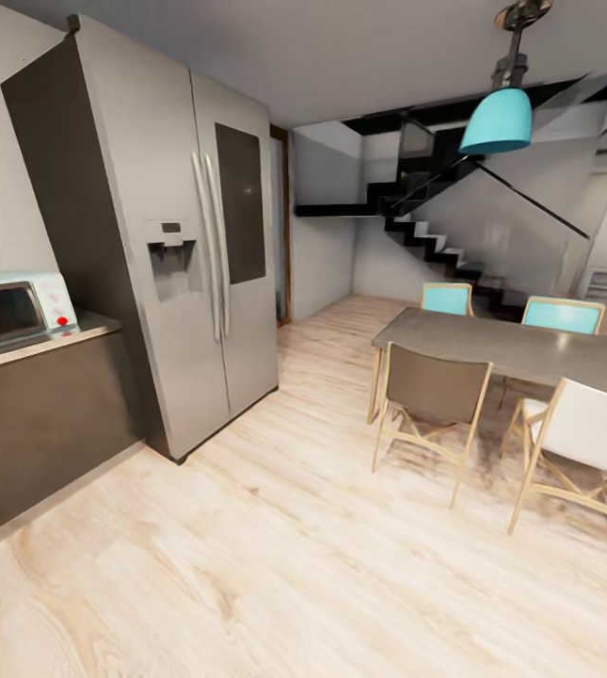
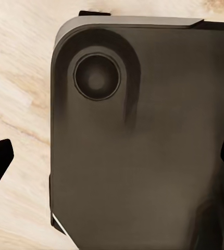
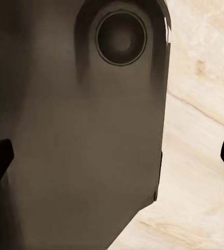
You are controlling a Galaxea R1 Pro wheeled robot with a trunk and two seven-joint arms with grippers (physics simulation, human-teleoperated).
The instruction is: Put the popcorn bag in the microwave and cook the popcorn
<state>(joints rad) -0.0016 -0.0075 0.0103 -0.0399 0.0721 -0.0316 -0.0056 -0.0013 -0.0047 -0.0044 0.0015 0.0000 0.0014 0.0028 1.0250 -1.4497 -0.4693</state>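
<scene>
My left gripper (image 2: 112,161) hangs with its fingers spread wide over the robot's dark base (image 2: 143,146), nothing between them — my right gripper (image 3: 112,156) is spread the same way. Wood floor (image 1: 275,546) lies beneath. At far left the microwave (image 1: 11,313) sits on the worktop (image 1: 77,334), beside the steel fridge (image 1: 181,254).
</scene>
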